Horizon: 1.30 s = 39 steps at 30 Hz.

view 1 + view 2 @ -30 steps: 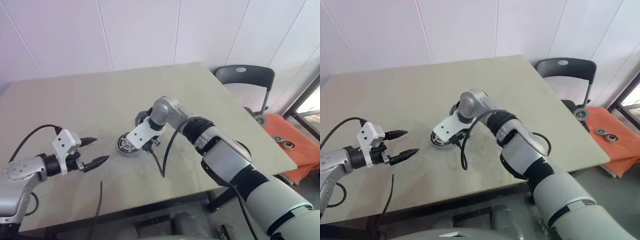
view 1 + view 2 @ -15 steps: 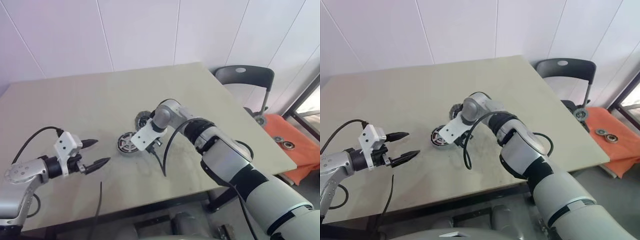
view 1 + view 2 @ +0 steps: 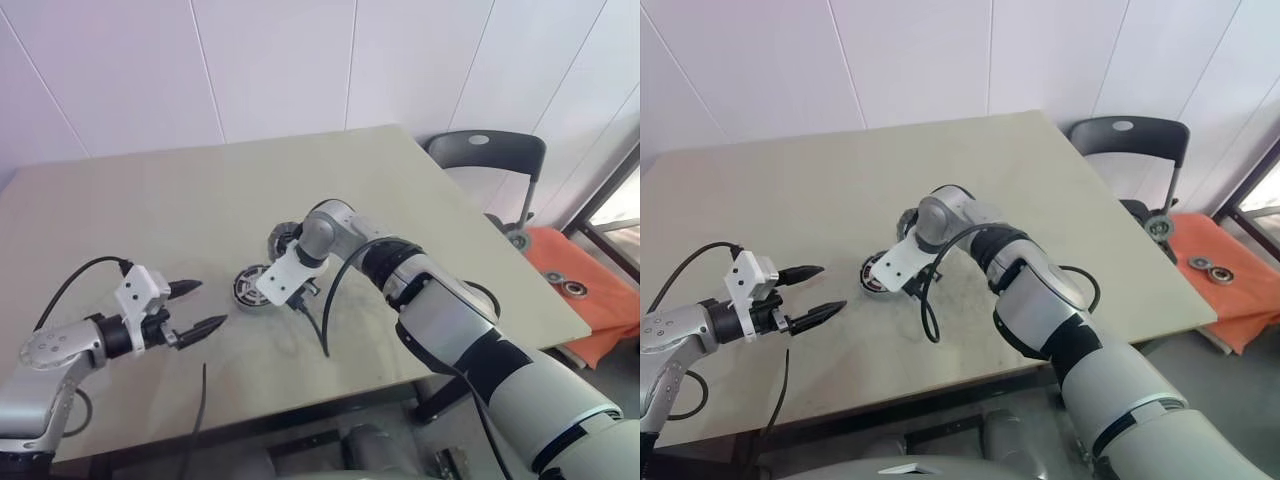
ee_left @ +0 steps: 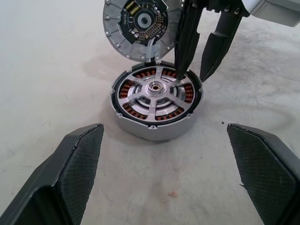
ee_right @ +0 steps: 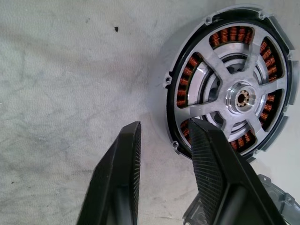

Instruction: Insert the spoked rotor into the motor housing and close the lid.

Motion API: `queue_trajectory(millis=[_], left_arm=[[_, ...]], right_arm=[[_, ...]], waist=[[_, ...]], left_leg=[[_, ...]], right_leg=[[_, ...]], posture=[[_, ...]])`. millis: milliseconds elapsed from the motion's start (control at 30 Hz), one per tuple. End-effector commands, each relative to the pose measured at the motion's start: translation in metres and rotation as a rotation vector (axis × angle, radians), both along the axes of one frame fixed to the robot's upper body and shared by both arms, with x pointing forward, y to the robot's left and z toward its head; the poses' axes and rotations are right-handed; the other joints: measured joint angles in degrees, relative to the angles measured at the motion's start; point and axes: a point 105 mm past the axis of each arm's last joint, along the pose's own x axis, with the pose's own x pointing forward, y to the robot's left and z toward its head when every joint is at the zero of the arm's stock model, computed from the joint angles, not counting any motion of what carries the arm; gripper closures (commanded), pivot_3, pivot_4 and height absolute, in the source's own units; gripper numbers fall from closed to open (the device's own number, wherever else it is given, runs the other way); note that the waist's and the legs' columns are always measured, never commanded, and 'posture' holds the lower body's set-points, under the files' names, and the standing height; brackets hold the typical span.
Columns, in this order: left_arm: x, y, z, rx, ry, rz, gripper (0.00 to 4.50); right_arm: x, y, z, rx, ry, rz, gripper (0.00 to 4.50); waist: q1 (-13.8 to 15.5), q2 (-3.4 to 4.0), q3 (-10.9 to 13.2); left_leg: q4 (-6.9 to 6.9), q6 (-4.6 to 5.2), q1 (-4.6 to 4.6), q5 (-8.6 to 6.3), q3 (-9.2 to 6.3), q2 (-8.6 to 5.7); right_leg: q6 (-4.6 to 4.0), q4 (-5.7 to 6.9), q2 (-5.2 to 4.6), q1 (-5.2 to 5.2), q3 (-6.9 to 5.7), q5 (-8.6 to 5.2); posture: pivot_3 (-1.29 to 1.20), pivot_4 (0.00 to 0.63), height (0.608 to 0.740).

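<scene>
One motor housing (image 4: 157, 103) sits flat on the beige table (image 3: 150, 220), near its middle. One spoked rotor (image 4: 154, 90) is seated inside it: silver spokes run from a central hub to the rim, and copper windings show through the gaps between the spokes. I count six spokes in the right wrist view.

One lid (image 4: 140, 23) lies on the table just beside the housing, on its far side. It is not on the housing. Its upturned face shows a dark round circuit board with a pale ring at the centre. In the left wrist view its edge meets or slightly overlaps the housing rim; I cannot tell which.

Right gripper (image 4: 201, 70): points steeply down at the housing's rim, jaws narrow with a small gap, the rim between them. One finger (image 4: 185, 47) has its tip on or in the rotor's edge by the windings; the other finger stands outside the housing wall.

Left gripper (image 3: 196, 308): held above the table well apart from the housing, pointing toward it, jaws wide, holding nothing.

One dark chair (image 3: 490, 160) stands past the table's right corner.
</scene>
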Motion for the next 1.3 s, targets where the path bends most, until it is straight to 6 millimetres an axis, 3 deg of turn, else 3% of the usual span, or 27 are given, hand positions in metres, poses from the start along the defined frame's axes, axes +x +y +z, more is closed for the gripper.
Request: queue_trajectory(millis=[33, 100, 400, 800, 1100, 1300], left_arm=[[0.001, -0.004, 0.009, -0.002, -0.04, -0.008, 0.0], [0.001, -0.004, 0.009, -0.006, -0.04, -0.005, 0.0], [0.003, -0.004, 0.007, -0.017, -0.042, 0.003, 0.0], [0.013, -0.007, 0.005, -0.033, -0.053, -0.001, 0.0], [0.021, -0.009, 0.005, -0.04, -0.062, -0.012, 0.0], [0.019, -0.011, 0.004, -0.042, -0.062, -0.016, 0.0]], right_arm=[[-0.003, 0.007, 0.007, 0.012, -0.001, 0.024, 4.01], [-0.003, 0.006, 0.005, 0.007, 0.018, -0.002, 4.41], [-0.003, 0.004, 0.001, -0.042, 0.078, -0.091, 4.41], [-0.013, -0.029, 0.008, -0.231, 0.258, -0.172, 4.41], [-0.023, -0.026, 0.01, -0.221, 0.339, -0.24, 4.41], [-0.022, -0.002, 0.005, -0.141, 0.378, -0.374, 4.41]], waist=[[0.01, -0.02, -0.01], [-0.05, -0.01, -0.01], [0.03, -0.01, -0.01], [0.52, -0.04, -0.02], [0.33, -0.17, -0.11], [-0.05, -0.2, -0.13]], left_leg=[[0.0, 0.0, 0.0, 0.0, 0.0, 0.0], [-0.01, 0.0, 0.06, 0.0, 0.0, 0.0], [0.02, 0.0, 0.5, 0.0, 0.01, 0.0], [0.02, 0.0, 0.45, 0.0, 0.0, -0.04], [0.02, 0.0, 0.47, 0.0, 0.0, -0.04], [0.0, 0.0, 0.5, 0.0, 0.0, -0.03]], right_leg=[[0.0, 0.0, 0.0, 0.0, 0.0, 0.0], [0.0, 0.01, 0.0, 0.05, 0.0, 0.0], [-0.11, 0.05, 0.01, 0.49, 0.01, -0.08], [0.03, -0.07, -0.03, 0.54, 0.0, -0.03], [0.02, -0.02, -0.02, 0.52, 0.0, -0.04], [0.03, 0.01, -0.01, 0.5, 0.0, -0.04]], posture=[[0.0, 0.0, 0.74], [0.0, 0.0, 0.74], [0.0, 0.0, 0.74], [0.0, 0.0, 0.74], [0.0, 0.0, 0.74], [0.0, 0.0, 0.74]])
